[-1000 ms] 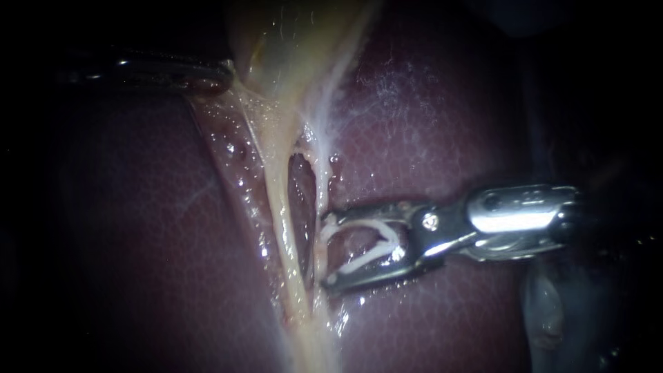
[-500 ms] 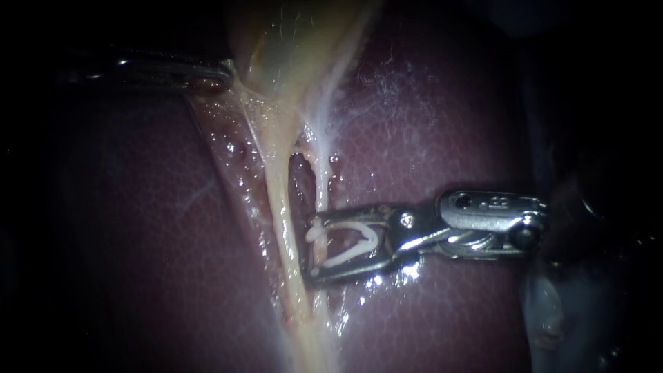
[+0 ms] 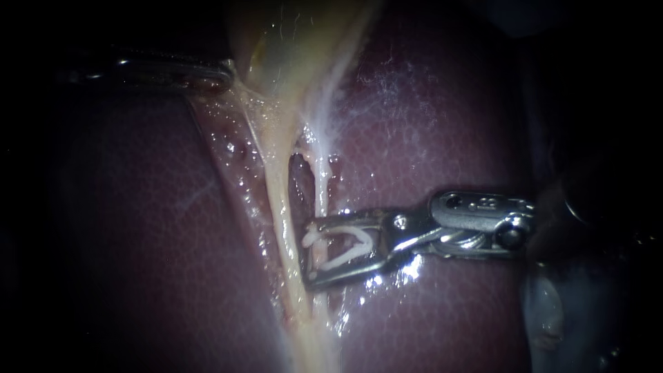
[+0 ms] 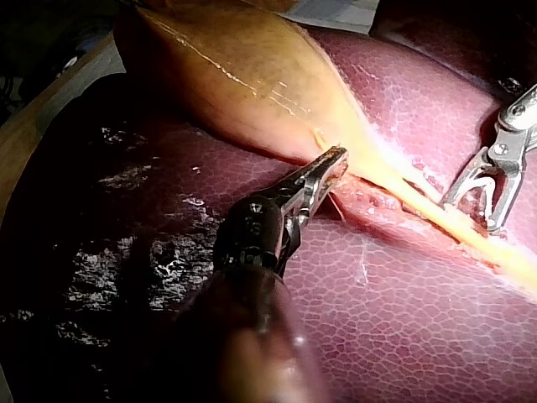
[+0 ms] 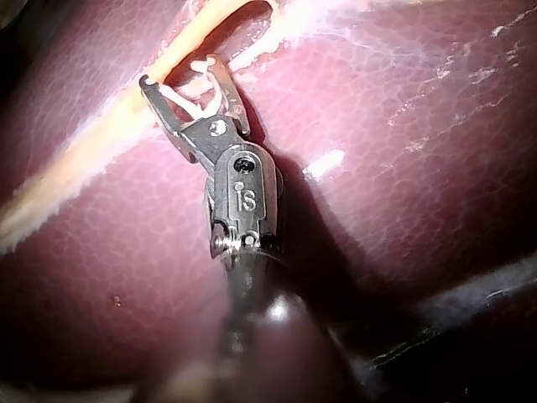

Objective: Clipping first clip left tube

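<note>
In the endoscope view two pale tubes run down from the gallbladder (image 3: 290, 41): a thick yellowish left tube (image 3: 284, 214) and a thin white right tube (image 3: 322, 183). My right instrument (image 3: 309, 253) comes in from the right with its jaws open and a white clip (image 3: 345, 249) seated between them. The thin right tube lies in the jaws' gap, and their tips reach the left tube's edge. My left instrument (image 3: 219, 70) is shut on the gallbladder's lower edge and holds it taut. The wrist views show the left instrument (image 4: 338, 159), the right instrument (image 5: 180, 71) and the clip (image 5: 195, 92).
Dark red liver (image 3: 428, 124) lies under and on both sides of the tubes. A small window (image 3: 301, 181) opens between the two tubes above the jaws. Glistening membrane (image 3: 235, 159) lines the left tube's left side.
My right instrument has slid left with its clip: the jaw tips have passed the thin right tube and now reach the left tube. The left instrument holds still.
</note>
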